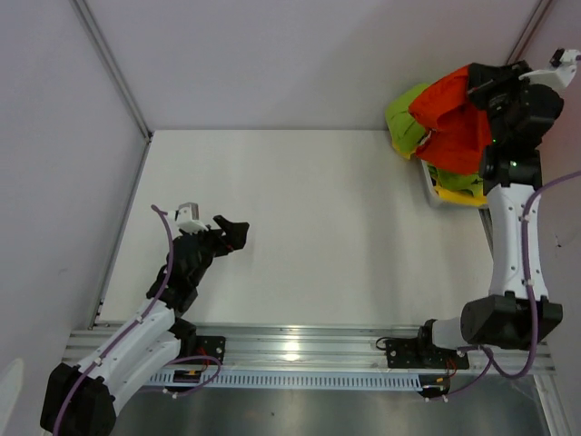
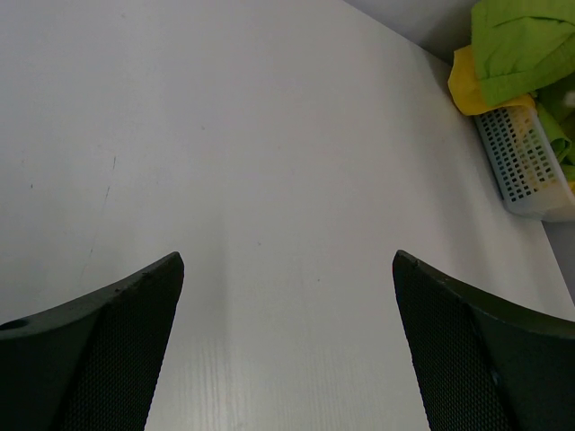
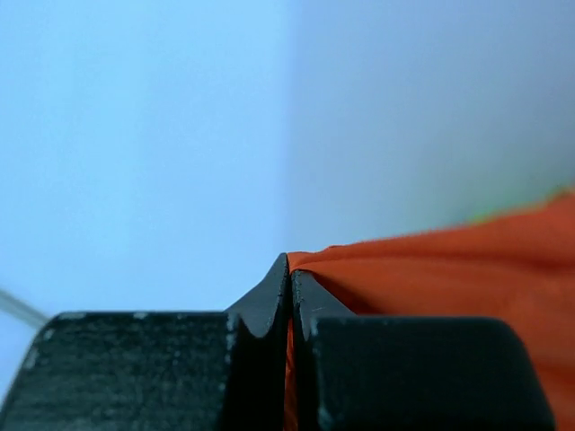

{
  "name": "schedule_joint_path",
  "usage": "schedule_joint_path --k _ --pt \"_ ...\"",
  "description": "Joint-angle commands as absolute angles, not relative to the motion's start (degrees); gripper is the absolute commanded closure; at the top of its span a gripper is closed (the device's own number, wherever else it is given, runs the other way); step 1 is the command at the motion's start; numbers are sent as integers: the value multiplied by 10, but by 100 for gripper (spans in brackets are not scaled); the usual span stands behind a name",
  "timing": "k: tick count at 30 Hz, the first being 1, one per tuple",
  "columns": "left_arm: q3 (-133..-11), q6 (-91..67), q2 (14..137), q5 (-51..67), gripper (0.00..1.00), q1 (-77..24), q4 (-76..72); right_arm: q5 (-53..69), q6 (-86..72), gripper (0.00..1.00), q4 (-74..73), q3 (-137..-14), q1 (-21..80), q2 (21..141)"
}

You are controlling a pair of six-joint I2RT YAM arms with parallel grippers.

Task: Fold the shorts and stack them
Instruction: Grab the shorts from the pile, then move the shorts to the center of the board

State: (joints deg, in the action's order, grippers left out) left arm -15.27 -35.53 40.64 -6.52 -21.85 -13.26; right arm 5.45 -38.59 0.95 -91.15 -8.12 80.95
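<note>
Right gripper [image 3: 289, 269], jaws pressed together on a fold of the orange shorts [image 1: 454, 123], holds them bunched at the far right corner, fabric trailing lengthwise from the pinch toward the basket [image 1: 432, 193] below. Left gripper [image 2: 287, 269] is spread wide over the white table [image 1: 318, 227].

White table [image 1: 300, 227], pale grey walls [image 1: 272, 54], metal rail [image 1: 300, 343] at near edge
</note>
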Motion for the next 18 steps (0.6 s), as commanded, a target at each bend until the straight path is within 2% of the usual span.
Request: schedule_joint_path --k 1,9,12,18 --pt "-177 -354 397 -51 1 -221 -158 109 -355 100 33 -983 -73 735" --pt "-176 -356 388 -52 1 -221 -154 178 -412 100 4 -1007 -62 647" --pt "-178 -357 384 -61 1 -221 -148 200 -481 100 23 -942 -36 607" --pt "-186 -371 366 -121 1 -221 -99 192 -512 100 27 -845 117 587"
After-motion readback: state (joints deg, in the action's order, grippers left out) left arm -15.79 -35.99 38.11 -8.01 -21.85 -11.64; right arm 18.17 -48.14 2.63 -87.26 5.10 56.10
